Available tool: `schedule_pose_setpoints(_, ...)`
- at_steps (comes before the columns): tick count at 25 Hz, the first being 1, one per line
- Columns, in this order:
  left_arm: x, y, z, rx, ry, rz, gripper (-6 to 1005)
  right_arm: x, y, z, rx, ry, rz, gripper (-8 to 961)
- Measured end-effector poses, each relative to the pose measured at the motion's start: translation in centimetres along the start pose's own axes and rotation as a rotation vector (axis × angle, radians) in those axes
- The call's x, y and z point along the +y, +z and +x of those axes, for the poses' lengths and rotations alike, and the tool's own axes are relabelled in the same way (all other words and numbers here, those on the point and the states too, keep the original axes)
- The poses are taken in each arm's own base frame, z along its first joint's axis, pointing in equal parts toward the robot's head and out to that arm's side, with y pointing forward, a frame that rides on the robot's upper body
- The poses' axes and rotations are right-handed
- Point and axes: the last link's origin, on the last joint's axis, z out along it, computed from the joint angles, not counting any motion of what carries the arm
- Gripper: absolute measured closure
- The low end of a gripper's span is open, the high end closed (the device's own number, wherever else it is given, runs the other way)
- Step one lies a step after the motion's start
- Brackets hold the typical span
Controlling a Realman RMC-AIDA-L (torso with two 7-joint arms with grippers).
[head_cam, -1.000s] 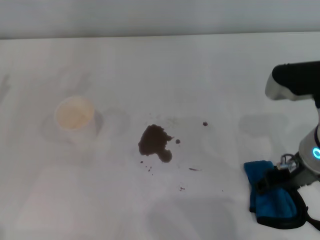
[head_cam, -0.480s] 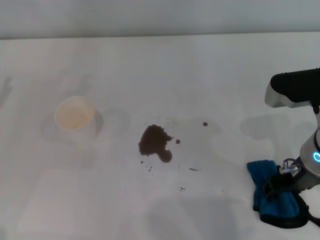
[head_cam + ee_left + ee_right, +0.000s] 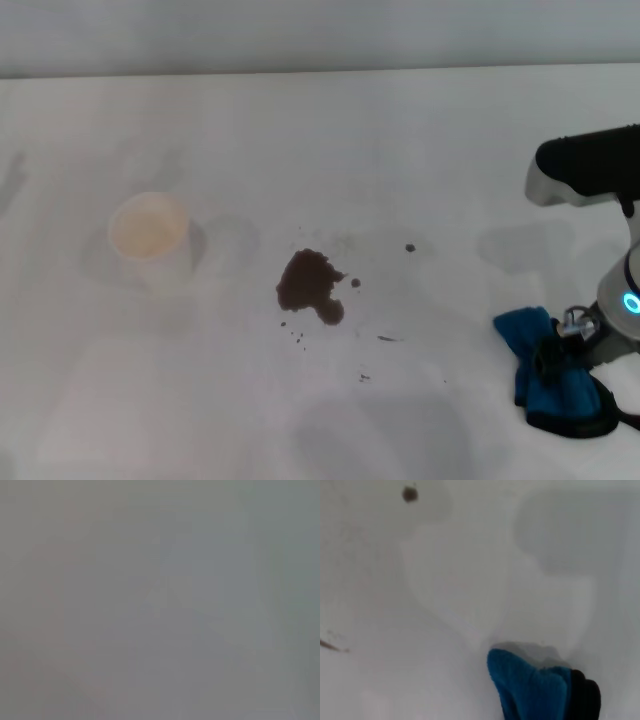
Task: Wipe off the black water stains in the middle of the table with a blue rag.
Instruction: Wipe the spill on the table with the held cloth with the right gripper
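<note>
Blue rag (image 3: 556, 378) bunched in right pincer (image 3: 563, 345), still closing on it, near right edge of surface (image 3: 300, 140). Black water stains (image 3: 310, 285) untouched mid-surface.

Looks like a lab or robot test bench rather than anyone's home. The whole scene is one wide plain white table (image 3: 330, 130) running off past the left, right and near edges of the head view, with just a bare pale wall behind its far edge. No kitchen or office clutter, only staged-looking props: a paper cup (image 3: 150, 240) toward the left edge, a dark spill (image 3: 310, 285) mid-table, and a blue rag (image 3: 555, 375) by the near right corner.
</note>
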Motion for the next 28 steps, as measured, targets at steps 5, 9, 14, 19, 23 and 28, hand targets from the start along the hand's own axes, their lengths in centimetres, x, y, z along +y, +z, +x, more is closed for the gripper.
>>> schedule_pose_setpoints(5,0.1,0.0,0.0,0.000,-0.003,-0.001,107,0.3,-0.6,-1.1,-0.033,-0.028,-0.014,455)
schedule_pose_setpoints(9,0.2,0.1,0.0,0.000,-0.003,-0.001,106,1.3,-1.3,-2.4,-0.062,-0.074,-0.021,620)
schedule_pose_setpoints(14,0.2,0.0,0.0,-0.001,-0.005,0.000,106,2.8,-1.6,-4.6,-0.086,-0.139,-0.054,783)
schedule_pose_setpoints(19,0.4,-0.1,-0.1,-0.003,-0.007,0.002,106,5.1,-1.7,-7.4,-0.122,-0.225,-0.096,799)
schedule_pose_setpoints(23,0.8,0.0,-0.1,-0.003,-0.004,0.001,106,6.3,-1.3,-9.4,-0.128,-0.281,-0.105,798)
schedule_pose_setpoints(28,1.4,0.2,-0.1,0.003,-0.002,-0.003,106,6.3,-0.4,-11.2,-0.134,-0.321,-0.095,799)
